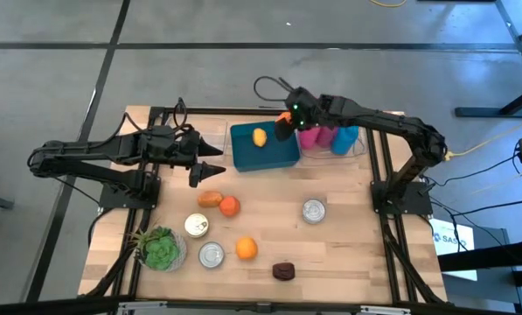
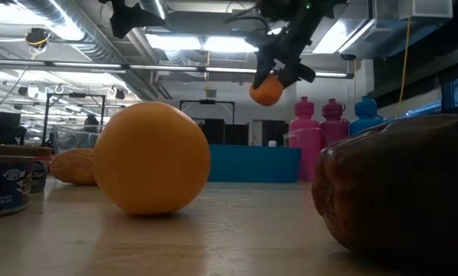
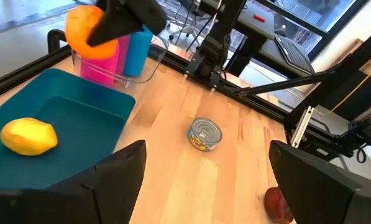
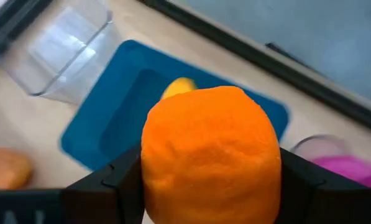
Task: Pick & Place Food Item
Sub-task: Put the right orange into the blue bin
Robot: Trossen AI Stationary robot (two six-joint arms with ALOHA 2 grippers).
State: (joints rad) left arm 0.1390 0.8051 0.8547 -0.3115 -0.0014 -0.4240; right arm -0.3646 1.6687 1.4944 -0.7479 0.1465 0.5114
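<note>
Round orange fruit (image 4: pixel 210 151), dimpled matte skin, looks firm w/ slight give, light, prob. rolls once released; best gripped across its widest middle. Right gripper (image 1: pixel 285 125) is clamped on it, above the 3 o'clock edge of teal plastic tray (image 1: pixel 273 156), desk's 12 o'clock. Left gripper (image 1: pixel 210 162) hangs released at tray's 9 o'clock.

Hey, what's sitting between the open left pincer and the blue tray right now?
An empty clear plastic box: it sits on the wood between the left pincer and the blue tray. A lemon lies inside the tray.
</note>
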